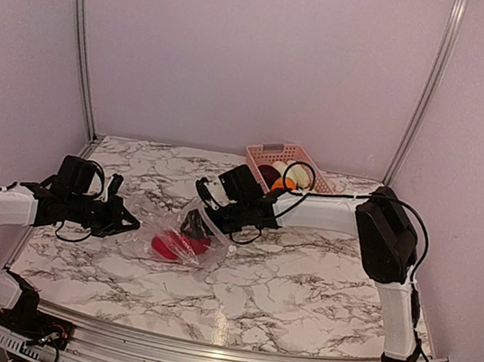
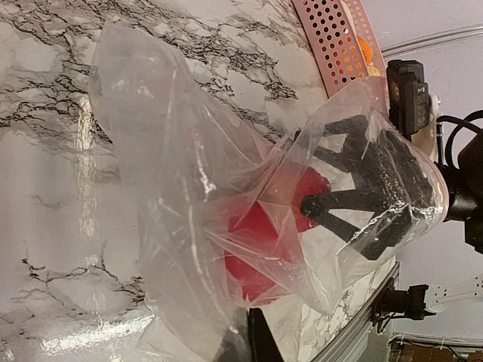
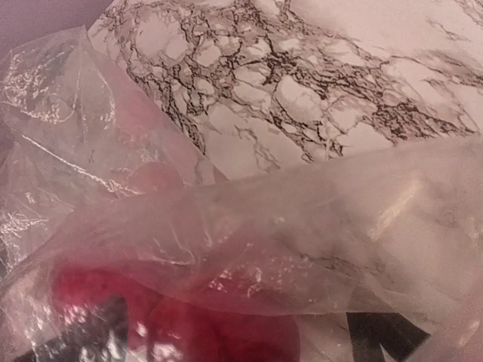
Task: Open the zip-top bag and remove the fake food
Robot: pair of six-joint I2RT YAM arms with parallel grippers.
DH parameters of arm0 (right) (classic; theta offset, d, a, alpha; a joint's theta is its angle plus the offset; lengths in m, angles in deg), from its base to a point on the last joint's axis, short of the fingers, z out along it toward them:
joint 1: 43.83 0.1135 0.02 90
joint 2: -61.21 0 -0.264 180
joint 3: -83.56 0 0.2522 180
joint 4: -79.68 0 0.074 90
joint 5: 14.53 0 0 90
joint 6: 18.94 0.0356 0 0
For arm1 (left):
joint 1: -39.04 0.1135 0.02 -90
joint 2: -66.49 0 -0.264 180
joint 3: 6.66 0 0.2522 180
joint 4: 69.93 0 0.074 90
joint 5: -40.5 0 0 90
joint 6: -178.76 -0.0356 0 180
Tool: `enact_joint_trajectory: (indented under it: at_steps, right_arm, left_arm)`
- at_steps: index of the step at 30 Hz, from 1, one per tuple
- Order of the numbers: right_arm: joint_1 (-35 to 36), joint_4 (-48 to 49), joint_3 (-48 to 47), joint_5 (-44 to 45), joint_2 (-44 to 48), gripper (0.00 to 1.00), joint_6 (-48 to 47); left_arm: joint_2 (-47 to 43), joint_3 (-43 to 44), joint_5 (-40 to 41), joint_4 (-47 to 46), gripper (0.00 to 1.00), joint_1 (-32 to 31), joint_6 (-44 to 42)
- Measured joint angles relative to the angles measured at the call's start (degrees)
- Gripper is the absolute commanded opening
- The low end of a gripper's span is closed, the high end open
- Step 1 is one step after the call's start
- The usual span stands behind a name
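2 grippers are meeting, seen from above, at the zip-top bag (image 1: 189,228) mid-table. Left wrist: your right gripper (image 2: 313,177) is gaping inside it, beside the red fake food (image 2: 253,234); whether the left gripper (image 1: 129,221) is gripping, you cannot tell. Right wrist: film is veiling the food, so be closing gently.

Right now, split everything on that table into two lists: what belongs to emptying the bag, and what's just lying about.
Job in hand:
zip-top bag
red fake food inside it
right claw, open inside the bag
left claw, pinching the bag's edge

Lying about:
other fake food, lying in the basket
pink basket
marble table
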Motion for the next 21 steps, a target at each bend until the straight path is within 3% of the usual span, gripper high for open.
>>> enact_joint_trajectory:
  at_steps: [9,14,21]
  right_arm:
    - [1.5,-5.7,-1.2,6.9,-2.8,0.95,-2.7]
    - [1.4,-5.7,4.4,8.3,0.9,0.99,-4.2]
    - [0.6,-4.2,14.1,6.4,7.4,0.77,-5.3]
  left_arm:
    - [0.4,0.0,1.1,-1.1,0.0,-0.3,-0.1]
    - [0.3,-0.1,3.9,0.5,0.0,0.1,-0.3]
    - [1.2,-0.5,5.4,1.1,0.0,0.8,-0.3]
